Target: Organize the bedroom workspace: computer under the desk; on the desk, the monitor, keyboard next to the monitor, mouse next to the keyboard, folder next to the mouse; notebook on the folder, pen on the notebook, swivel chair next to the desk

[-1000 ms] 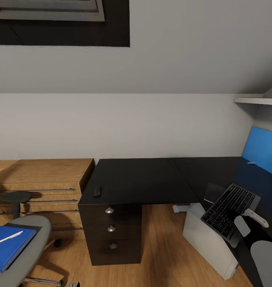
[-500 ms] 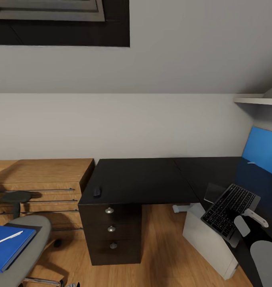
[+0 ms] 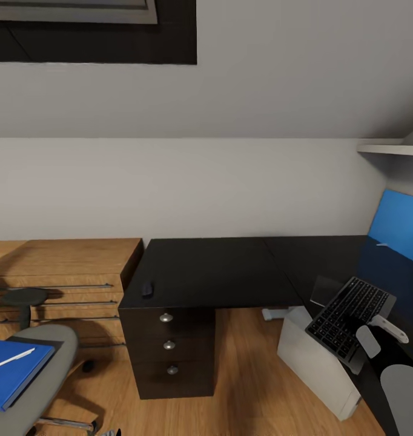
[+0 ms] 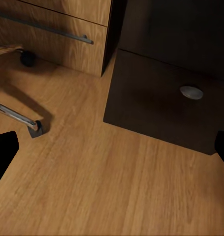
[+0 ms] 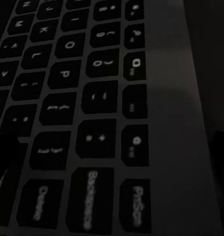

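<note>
The right pincer (image 3: 376, 334) held the keyboard (image 3: 350, 315) by its edge, tilted above the desk (image 3: 218, 272); it looked flat, stiff and light, best gripped at the rim.

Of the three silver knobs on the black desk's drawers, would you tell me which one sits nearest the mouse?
The top knob, on the uppermost drawer: it sits just below the desk corner where the mouse lies; the other two are lower.

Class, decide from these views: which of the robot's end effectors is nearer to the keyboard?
The right end effector is nearer, right against the keyboard at its edge. The left end effector hangs over the wooden floor by the desk drawers.
</note>
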Controlling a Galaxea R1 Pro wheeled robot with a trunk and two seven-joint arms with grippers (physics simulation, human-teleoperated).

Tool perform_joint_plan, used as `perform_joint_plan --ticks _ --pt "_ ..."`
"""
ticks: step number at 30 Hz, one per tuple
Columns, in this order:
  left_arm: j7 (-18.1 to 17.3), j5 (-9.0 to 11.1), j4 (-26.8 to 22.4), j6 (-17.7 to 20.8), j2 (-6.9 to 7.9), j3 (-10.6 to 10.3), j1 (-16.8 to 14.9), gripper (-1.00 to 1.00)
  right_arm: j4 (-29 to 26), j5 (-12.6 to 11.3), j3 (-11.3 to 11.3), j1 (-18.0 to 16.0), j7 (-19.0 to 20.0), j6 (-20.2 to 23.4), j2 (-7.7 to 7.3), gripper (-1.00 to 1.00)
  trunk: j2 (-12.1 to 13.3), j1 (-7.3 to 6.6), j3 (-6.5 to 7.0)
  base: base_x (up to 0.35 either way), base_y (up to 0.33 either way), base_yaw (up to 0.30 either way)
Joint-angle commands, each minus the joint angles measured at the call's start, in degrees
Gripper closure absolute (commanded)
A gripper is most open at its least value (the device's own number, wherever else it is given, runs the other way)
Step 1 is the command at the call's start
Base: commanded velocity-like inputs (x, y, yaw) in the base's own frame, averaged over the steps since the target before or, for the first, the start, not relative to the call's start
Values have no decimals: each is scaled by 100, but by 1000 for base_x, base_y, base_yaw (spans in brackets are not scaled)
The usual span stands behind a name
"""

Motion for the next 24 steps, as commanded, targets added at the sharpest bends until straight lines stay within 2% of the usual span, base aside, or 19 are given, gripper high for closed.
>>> perform_joint_plan --ticks 1,17,24 --pt "33 35 -2 -24 7 -49 -4 -100 134 -117 -14 1 -19 28 1 -100 -2 0 -12 0 0 0" --pt "33 35 -2 -24 7 -49 -4 -100 157 -109 -14 1 -19 24 1 -100 -2 0 -19 -2 0 0" --pt "33 42 -2 -24 7 -47 -4 -100 158 -109 -14 1 -19 29 1 -100 -2 0 -19 -160 114 0"
